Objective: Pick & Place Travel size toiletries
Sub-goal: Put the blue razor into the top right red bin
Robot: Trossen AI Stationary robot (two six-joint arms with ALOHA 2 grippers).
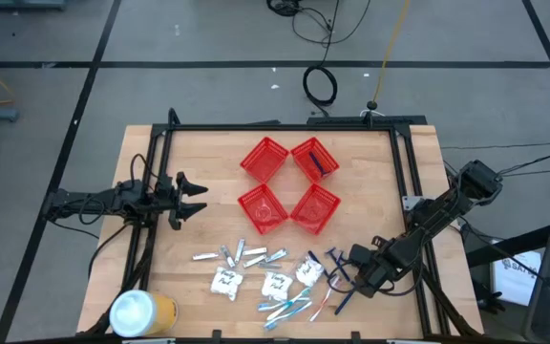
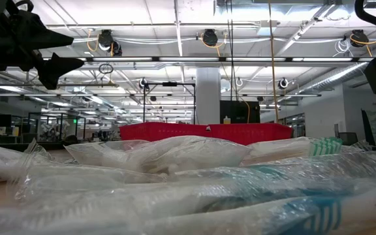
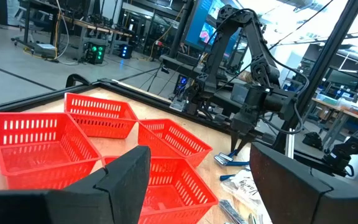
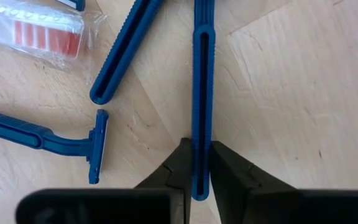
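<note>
At the table's near right corner, a dark blue razor [image 4: 202,93] lies flat on the wood with the tail of its handle between your right gripper [image 4: 202,171], whose fingers are pinched onto it from either side; two more razors [image 4: 42,137] lie just beside it, along with a wrapped toothbrush [image 4: 39,31]; the rest of the toiletries, sachets [image 1: 225,282] and small tubes [image 1: 246,254], are strewn along the near edge toward the yellow can [image 1: 143,311]. You are at the grasp step, razor pinched but not yet lifted. Next you need a straight lift clear of its neighbours, then a carry to the red baskets [image 1: 289,186] mid-table; one basket [image 1: 315,158] already holds a dark blue item, so that looks like the fitting one. Your left gripper [image 1: 191,196] waits at the left side, fingers spread and empty.
</note>
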